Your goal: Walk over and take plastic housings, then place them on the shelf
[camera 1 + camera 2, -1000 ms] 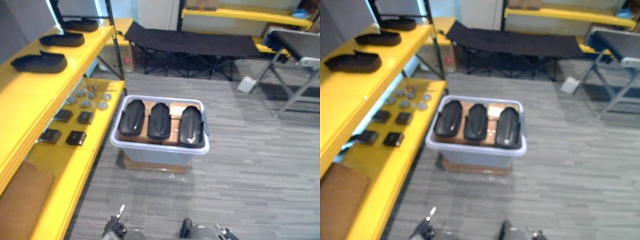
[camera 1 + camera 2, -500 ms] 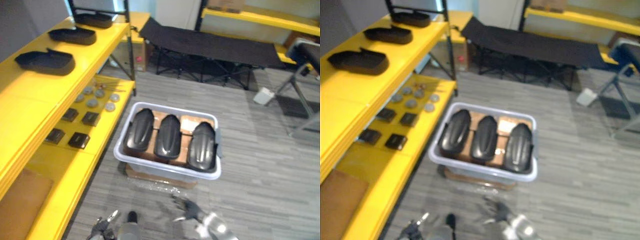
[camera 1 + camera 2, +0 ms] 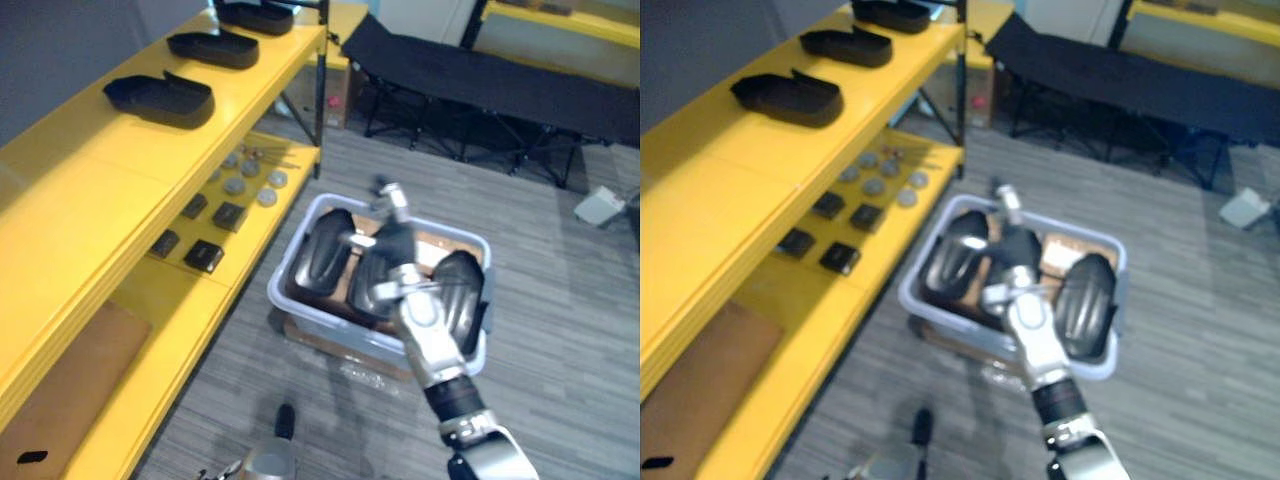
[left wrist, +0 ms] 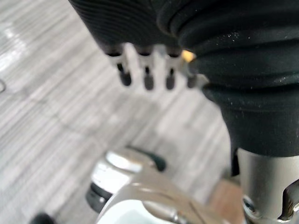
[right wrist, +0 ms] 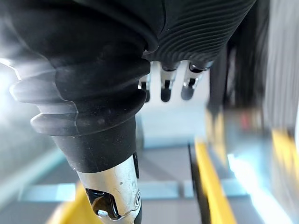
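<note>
Three housings point(image 3: 320, 255) in the bin point(image 3: 335, 325), laid lengthwise and side by side on cardboard point(image 3: 438, 244), probably for lifting out one at a time. Glossy black plastic, domed and elongated, rounded at the ends; bin pale grey, thin-walled, with a thick rim. Right hand point(image 3: 393, 240) stretched out over the middle one, fingers point(image 5: 164, 93) straight, nothing held; still swinging fast, not yet lining up for a grasp, contact impossible to tell. Left hand point(image 4: 147, 79) low over the floor point(image 4: 46, 93), fingers loosely straight, empty, idle. Three placed housings point(image 3: 160, 97) on the top board of the shelf point(image 3: 80, 190), seemingly hollow side up, spaced apart in a row, likely to keep room for more alongside. Shelf boards smooth and bright yellow on a dark frame. On the lower board, small grey discs point(image 3: 240, 185) and dark square blocks point(image 3: 205, 255) in rows.
</note>
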